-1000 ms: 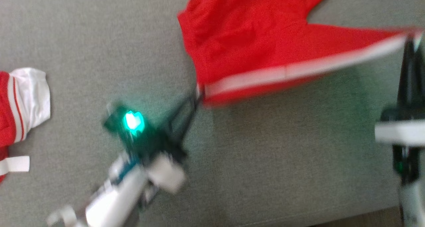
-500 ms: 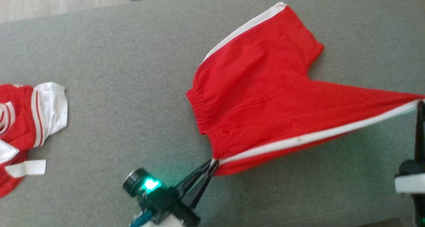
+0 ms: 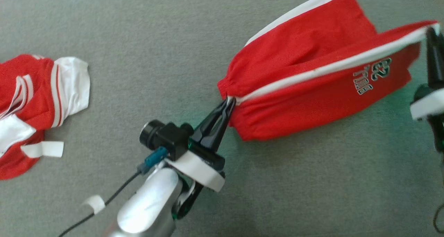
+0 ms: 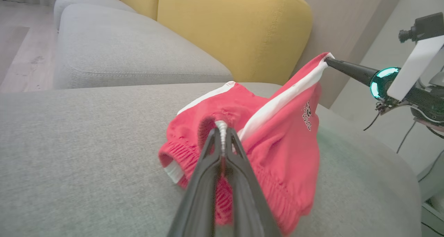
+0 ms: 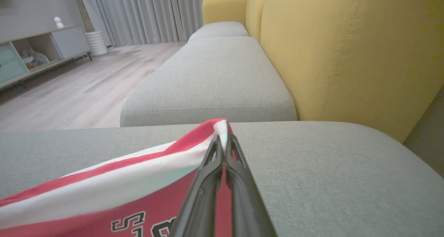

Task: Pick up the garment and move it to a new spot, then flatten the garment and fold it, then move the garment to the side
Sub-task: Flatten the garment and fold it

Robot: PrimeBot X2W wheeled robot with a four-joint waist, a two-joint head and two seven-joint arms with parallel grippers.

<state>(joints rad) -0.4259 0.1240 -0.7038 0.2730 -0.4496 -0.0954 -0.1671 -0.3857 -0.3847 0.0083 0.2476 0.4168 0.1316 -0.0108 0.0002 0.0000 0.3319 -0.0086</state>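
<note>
Head view, item one: garment [image 3: 312,74]. Where is it placed, and how is it held?
— Red shorts, white side stripe, printed lettering. They are listed right of centre over the grey sofa seat [image 3: 138,29] and stretched along the stripe between two grippers. The near panel hangs toward the seat, and the far leg lies on the seat behind it.
— Item two: tools?
— Left gripper [image 3: 229,101]: fingers pressed together on the waistband end of the stripe. Right gripper [image 3: 431,31]: fingers pinched on the hem end, at the right edge. Both pinches are confirmed in the wrist views.
— Item three: step in hand, as judged?
— Folding in half. Both pinches are best kept closed and the stripe held taut but not overstretched. Both ends are best carried together toward the far side and lowered over the far leg, so that the hanging panel is spread out and not trapped beneath.
— Item four: hazards?
— A second red-and-white garment [image 3: 31,102] is noted far left, well apart, and the shorts are best set down clear of it. The seam may be lost from such thin pinches if tension is uneven.
</note>
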